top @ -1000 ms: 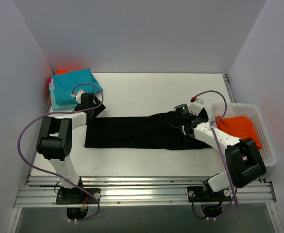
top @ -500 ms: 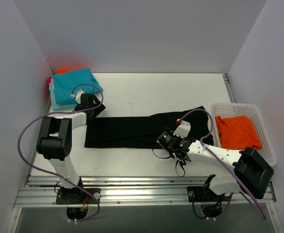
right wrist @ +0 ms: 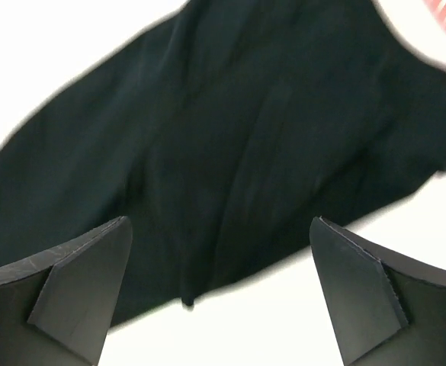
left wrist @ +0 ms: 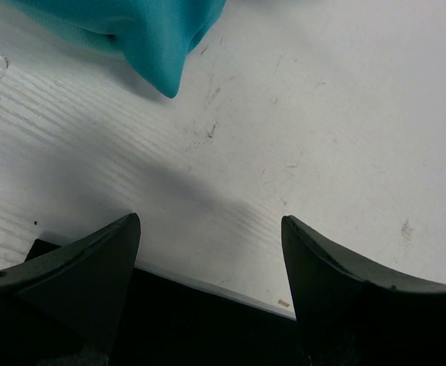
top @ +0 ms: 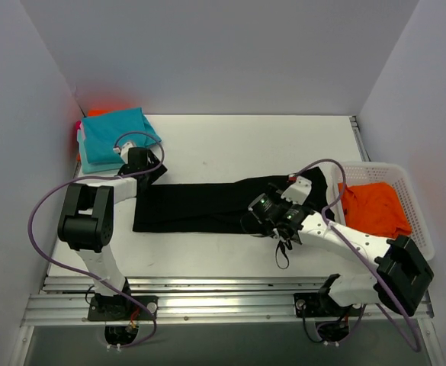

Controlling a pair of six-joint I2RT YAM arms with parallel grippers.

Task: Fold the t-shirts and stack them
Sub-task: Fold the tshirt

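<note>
Top view: the black shirt point(top: 200, 207) lies as a long, flat strip across the middle of the table point(top: 230, 145), running from near the left arm to just beside the basket point(top: 419, 221). Its right end is wider and rumpled. A stack of folded teal shirts point(top: 116, 136) sits in the far left corner, with a pink edge point(top: 78, 134) showing at its left side and a patch of orange behind it. An orange shirt point(top: 373, 206) lies crumpled in the basket at the right edge of the table. Left wrist view: the left gripper point(left wrist: 209, 221) is at the far left corner of the black shirt, its jaws spread wide with nothing held. Black cloth shows low between the fingers, bare table lies ahead, and a teal corner is at the top of the view. Right wrist view (blurred): the right gripper point(right wrist: 219, 221) hangs above the right half of the black shirt, near its front edge. Its jaws are likewise wide apart and empty, with creased black cloth filling the gap between them.
</note>
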